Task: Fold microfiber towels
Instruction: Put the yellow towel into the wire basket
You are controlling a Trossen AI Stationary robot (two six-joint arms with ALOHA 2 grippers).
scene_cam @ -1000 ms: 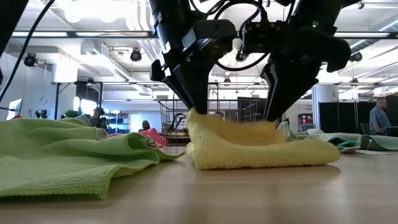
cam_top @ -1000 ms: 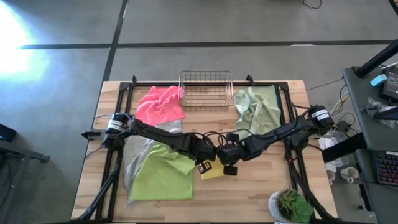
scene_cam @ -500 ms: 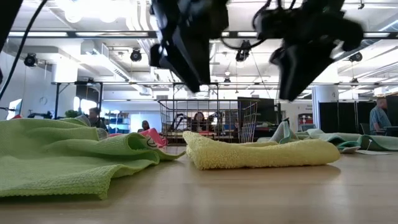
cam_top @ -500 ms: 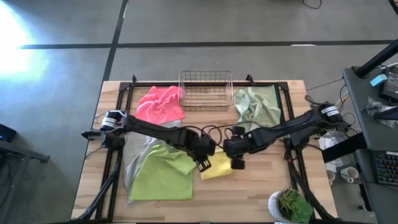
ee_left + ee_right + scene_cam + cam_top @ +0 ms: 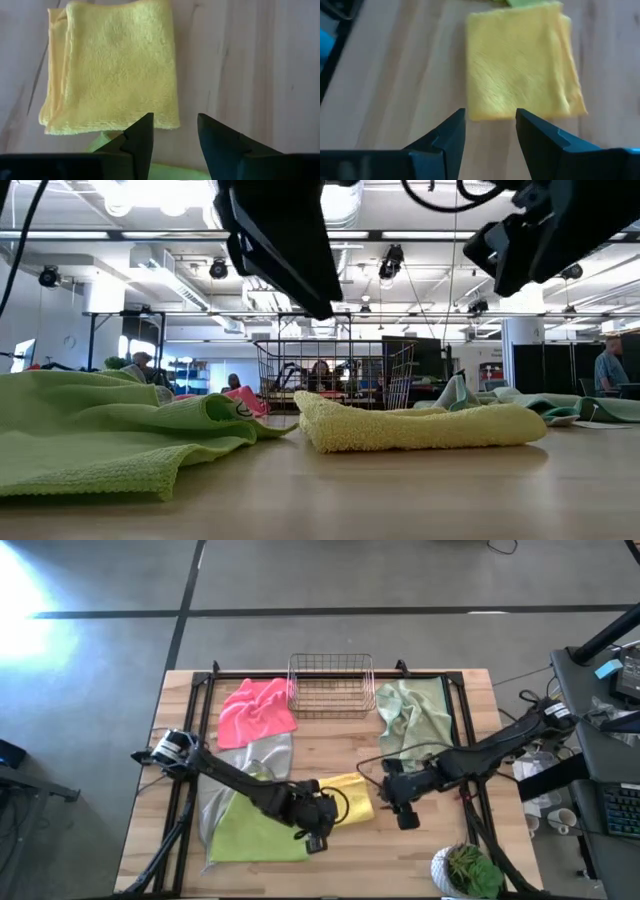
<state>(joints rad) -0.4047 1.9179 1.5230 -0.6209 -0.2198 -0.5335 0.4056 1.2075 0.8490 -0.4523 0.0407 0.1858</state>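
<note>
We see the yellow towel (image 5: 349, 802) lying folded into a neat rectangle on the wooden surface (image 5: 430, 850), near its middle and toward the front. Neither arm touches it.

Our left pincer (image 5: 174, 131) hangs above the surface just beside one short edge of the yellow towel, its fingers parted with nothing between them. In the high view it sits over the edge of the lime towel (image 5: 252, 825). Our right pincer (image 5: 490, 125) hangs off the opposite side of the yellow towel, likewise spread and empty. In the low view both are raised well clear of the cloth.

The lime towel lies rumpled on the left front, partly over the grey towel (image 5: 250, 753). The pink towel (image 5: 256, 708) is crumpled at the back left, touching the wire basket (image 5: 331, 685), which stands at the back centre. The sage towel (image 5: 412, 715) lies loosely bunched at the back right, just beside the basket.
</note>
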